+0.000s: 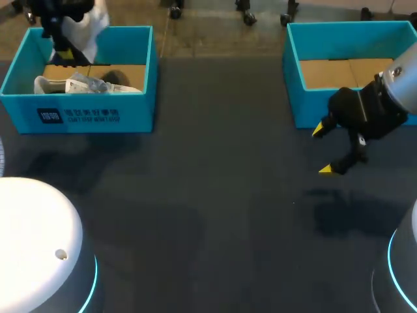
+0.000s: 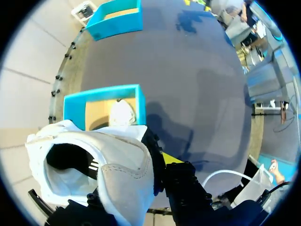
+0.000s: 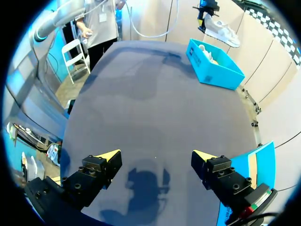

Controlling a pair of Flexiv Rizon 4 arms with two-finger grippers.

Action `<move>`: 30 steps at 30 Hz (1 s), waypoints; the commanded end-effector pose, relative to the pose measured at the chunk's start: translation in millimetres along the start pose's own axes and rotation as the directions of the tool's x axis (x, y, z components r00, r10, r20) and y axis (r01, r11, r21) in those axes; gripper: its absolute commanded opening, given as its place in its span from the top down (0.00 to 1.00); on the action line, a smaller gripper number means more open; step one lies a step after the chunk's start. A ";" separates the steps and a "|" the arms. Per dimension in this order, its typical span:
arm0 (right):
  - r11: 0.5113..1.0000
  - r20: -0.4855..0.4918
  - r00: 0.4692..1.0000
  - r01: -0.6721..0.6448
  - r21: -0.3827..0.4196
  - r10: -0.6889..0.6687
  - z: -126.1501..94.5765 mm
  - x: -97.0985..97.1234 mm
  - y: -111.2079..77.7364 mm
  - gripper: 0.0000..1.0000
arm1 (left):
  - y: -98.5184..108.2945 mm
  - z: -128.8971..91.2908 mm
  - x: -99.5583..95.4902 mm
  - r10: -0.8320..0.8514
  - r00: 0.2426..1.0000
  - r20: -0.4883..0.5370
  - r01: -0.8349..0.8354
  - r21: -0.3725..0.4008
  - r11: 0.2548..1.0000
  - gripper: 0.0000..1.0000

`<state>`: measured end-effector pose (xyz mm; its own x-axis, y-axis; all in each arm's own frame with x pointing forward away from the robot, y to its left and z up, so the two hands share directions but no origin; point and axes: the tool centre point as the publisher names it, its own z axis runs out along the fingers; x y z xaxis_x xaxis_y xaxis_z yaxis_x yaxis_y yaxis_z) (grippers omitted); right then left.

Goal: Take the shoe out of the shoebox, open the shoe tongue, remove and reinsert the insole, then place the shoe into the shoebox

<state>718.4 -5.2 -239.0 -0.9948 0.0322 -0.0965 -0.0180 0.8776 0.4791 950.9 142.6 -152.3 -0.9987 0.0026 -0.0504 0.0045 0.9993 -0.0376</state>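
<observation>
Shoe (image 2: 117,174) clamped in left jaws, hanging above shoebox (image 2: 136,101); raise clear of its walls, then set on desk (image 2: 197,94) toward the open, empty right jaws.

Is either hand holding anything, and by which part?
Left hand holds the white shoe, seemingly near its opening; right hand is open and empty.

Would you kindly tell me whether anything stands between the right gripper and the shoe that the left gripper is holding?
Nothing visible does. The shoe hangs in the left gripper above the left shoebox, and only bare dark table lies between it and the open right gripper beside the right shoebox.
</observation>
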 end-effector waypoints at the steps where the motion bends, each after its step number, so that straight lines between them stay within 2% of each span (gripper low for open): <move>1: 1.000 0.002 1.000 0.000 0.002 0.000 0.4 0.9 0.0 0.00 | 20.7 5.4 -27.8 -0.003 1.000 -0.023 0.004 0.061 0.998 1.00; 10: 1.000 0.002 1.000 0.000 0.002 0.000 0.4 0.9 0.0 0.00 | 64.6 17.8 -80.7 -0.089 0.994 -0.067 0.092 0.050 0.994 1.00; 15: 1.000 0.002 1.000 0.000 0.002 0.000 0.4 0.9 0.0 0.00 | 86.5 23.0 -107.6 -0.043 0.997 -0.068 0.045 0.027 0.999 1.00; 17: 1.000 0.002 1.000 0.000 0.002 0.000 0.4 0.9 0.0 0.00 | 93.8 26.1 -114.2 -0.002 1.000 -0.013 0.003 0.025 1.000 1.00; 22: 1.000 0.002 1.000 0.000 0.002 0.000 0.4 0.9 0.0 0.00 | 103.5 27.7 -125.4 0.064 0.997 0.033 -0.065 0.015 0.998 1.00; 30: 1.000 0.002 1.000 0.000 0.002 0.000 0.4 0.9 0.0 0.00 | 115.7 30.7 -147.3 0.204 0.978 0.028 -0.203 -0.037 0.978 1.00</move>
<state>718.5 -5.3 -239.0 -0.9948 0.0323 -0.0964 -0.0180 0.8776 0.4791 1091.2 254.7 -181.0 -0.9748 0.2026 -0.0936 0.2031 0.9791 0.0038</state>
